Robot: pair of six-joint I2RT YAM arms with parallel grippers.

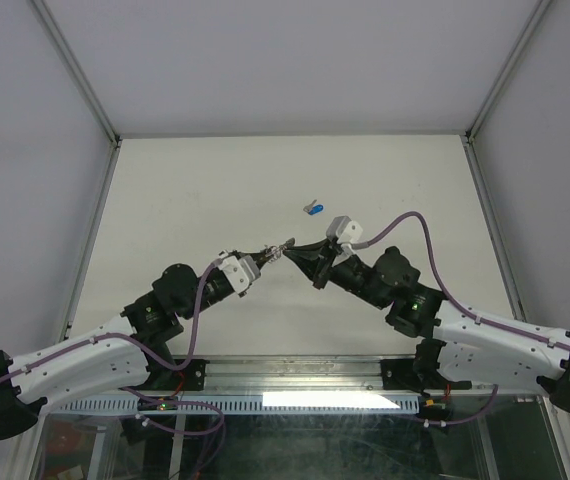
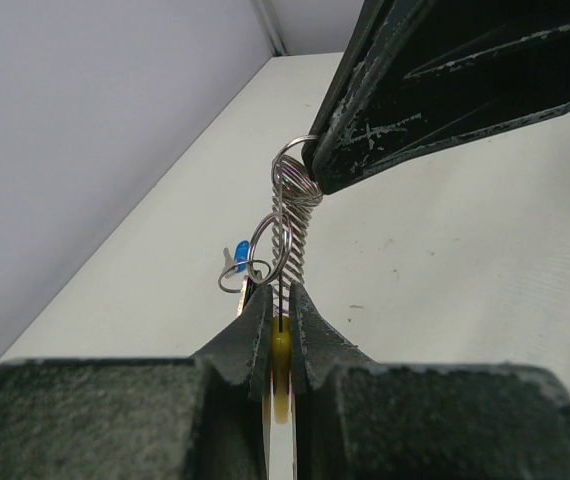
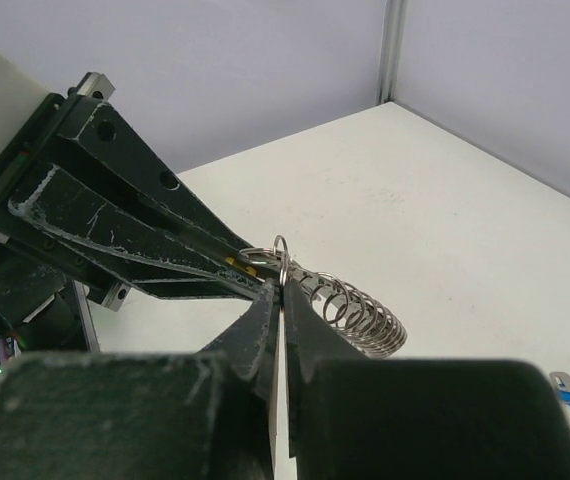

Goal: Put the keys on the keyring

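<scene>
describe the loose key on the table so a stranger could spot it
On the white table, find where the two arms' fingers meet mid-table. Just beyond, toward the far wall, a tiny key lies alone. Its bright blue head sets it apart from the silvery coiled keyring the fingers hold.

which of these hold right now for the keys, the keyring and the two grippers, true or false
1. The blue-headed key lies on the table, held by nothing. True.
2. The left gripper is open. False: it is shut on the keyring, at its yellow part.
3. The keyring lies flat on the table. False: it is held up in the air between the two grippers.
4. The right gripper is shut on the keyring. True.
</scene>
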